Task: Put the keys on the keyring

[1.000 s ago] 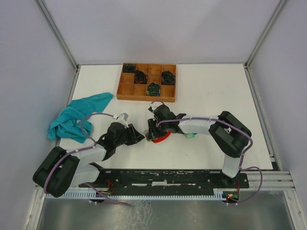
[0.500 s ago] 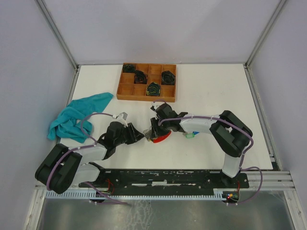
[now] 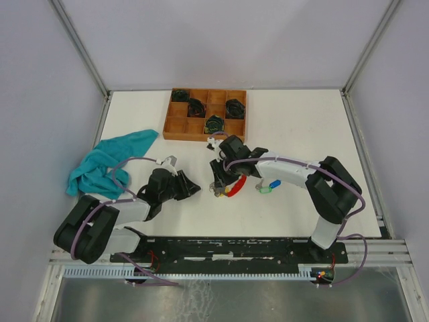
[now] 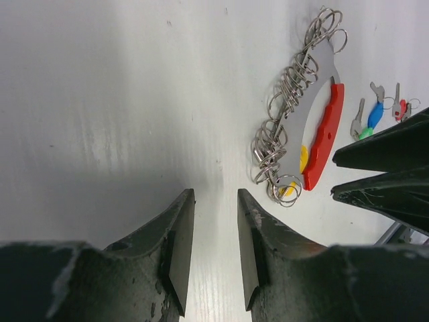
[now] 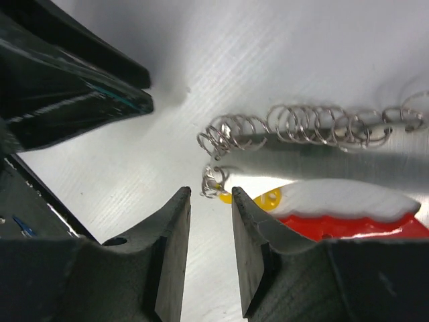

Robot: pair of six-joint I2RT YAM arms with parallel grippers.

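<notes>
My left claw and right claw each stand slightly apart, gripping nothing; the keys lie on the table beside the ring holder, not touching it

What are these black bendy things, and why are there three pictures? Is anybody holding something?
They are two robot arms bolted to a white table. The big picture looks down from above. The other two come from little cameras on each wrist, so you see each arm's own pinching fingers up close. The left tool and the right tool are both a little open and hold nothing. Between them lies a silver holder with a red grip, strung with many metal rings. Beside it lie small keys with coloured tags. Farther back are a wooden tray with black bundles in it, and a blue-green cloth.
</notes>
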